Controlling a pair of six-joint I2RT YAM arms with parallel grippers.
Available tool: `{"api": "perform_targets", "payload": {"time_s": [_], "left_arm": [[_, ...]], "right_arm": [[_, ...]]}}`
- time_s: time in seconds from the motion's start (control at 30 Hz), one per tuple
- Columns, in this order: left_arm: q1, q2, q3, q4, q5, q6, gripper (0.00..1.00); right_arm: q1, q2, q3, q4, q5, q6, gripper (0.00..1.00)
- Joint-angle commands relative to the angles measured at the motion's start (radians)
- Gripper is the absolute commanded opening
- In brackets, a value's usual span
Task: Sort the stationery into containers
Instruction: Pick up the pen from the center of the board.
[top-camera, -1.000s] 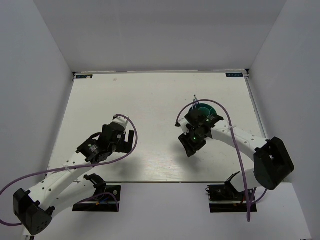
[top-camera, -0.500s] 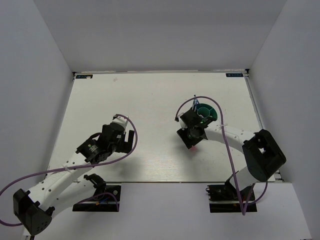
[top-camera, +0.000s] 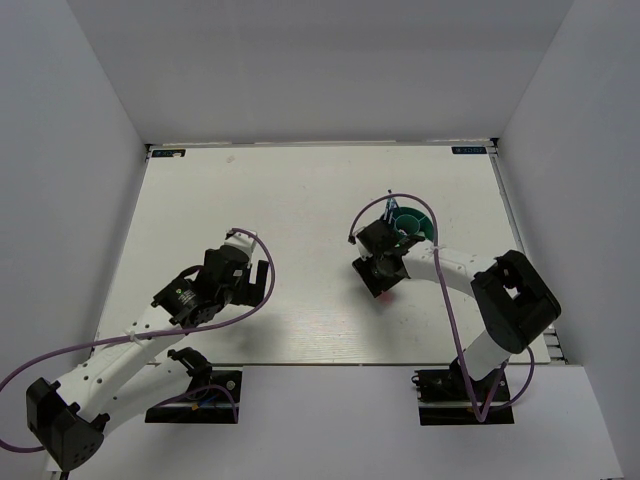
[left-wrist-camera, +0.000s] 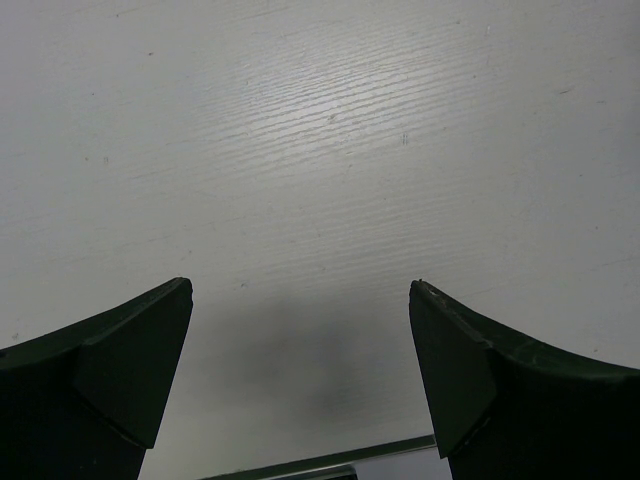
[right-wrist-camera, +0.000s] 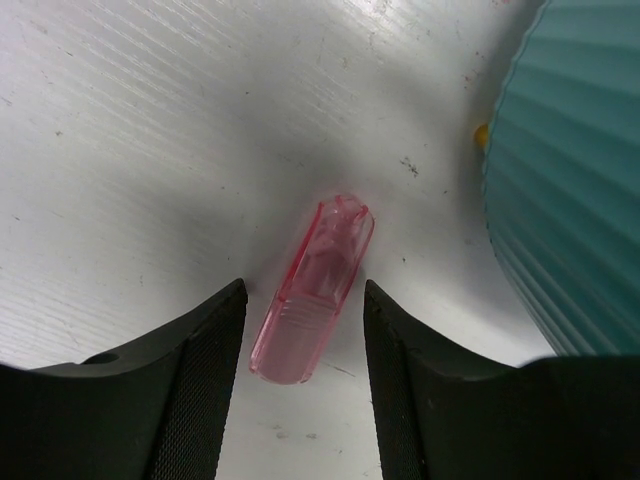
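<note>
The table (top-camera: 300, 200) I was watching was white, with a fine grain. Toward 2 o'clock from its middle stood the teal organiser (top-camera: 416, 224). A clear pink piece (right-wrist-camera: 313, 290) lay flat on the bare surface off the organiser's 7 o'clock side, near it but not touching. A yellow speck (right-wrist-camera: 481, 134) sat against the organiser's ribbed wall, too small for me to identify.

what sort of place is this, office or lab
Likely a robot lab cell: plain white walls box in a white table, with a left arm and right arm mounted at its near edge.
</note>
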Motion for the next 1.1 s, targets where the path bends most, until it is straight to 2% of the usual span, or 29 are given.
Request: {"api": "perform_targets", "payload": {"time_s": [0.0, 0.07, 0.27, 0.33, 0.53, 0.6, 0.63, 0.73, 0.93, 1.07], "left_arm": [[0.006, -0.018, -0.004, 0.012, 0.006, 0.008, 0.99], [0.006, -0.015, -0.003, 0.01, 0.006, 0.008, 0.99], [0.006, -0.022, -0.004, 0.01, 0.005, 0.01, 0.99], [0.007, -0.022, -0.007, 0.012, 0.005, 0.008, 0.99], [0.007, -0.021, -0.006, 0.01, 0.005, 0.008, 0.99], [0.007, -0.024, -0.006, 0.012, 0.005, 0.008, 0.99], [0.004, -0.025, -0.004, 0.01, 0.005, 0.008, 0.99], [0.006, -0.025, -0.007, 0.01, 0.003, 0.007, 0.99], [0.006, -0.024, -0.006, 0.01, 0.005, 0.008, 0.99], [0.004, -0.027, -0.006, 0.009, 0.002, 0.01, 0.99]], "right_arm": [[0.002, 0.007, -0.02, 0.033, -0.007, 0.018, 0.52], [-0.003, 0.01, -0.024, 0.034, -0.038, 0.021, 0.52], [0.0, 0.019, -0.043, 0.016, -0.12, 0.011, 0.43], [0.0, 0.017, -0.052, 0.016, -0.125, 0.008, 0.37], [0.0, 0.036, -0.063, 0.02, -0.131, -0.001, 0.27], [-0.001, 0.042, -0.063, 0.014, -0.134, -0.005, 0.18], [0.0, 0.036, -0.053, 0.01, -0.171, -0.018, 0.14], [-0.001, 0.005, -0.02, -0.016, -0.248, -0.063, 0.11], [-0.003, -0.235, 0.078, -0.055, -0.306, -0.122, 0.04], [-0.001, -0.341, 0.163, -0.024, -0.152, -0.137, 0.0]]}}
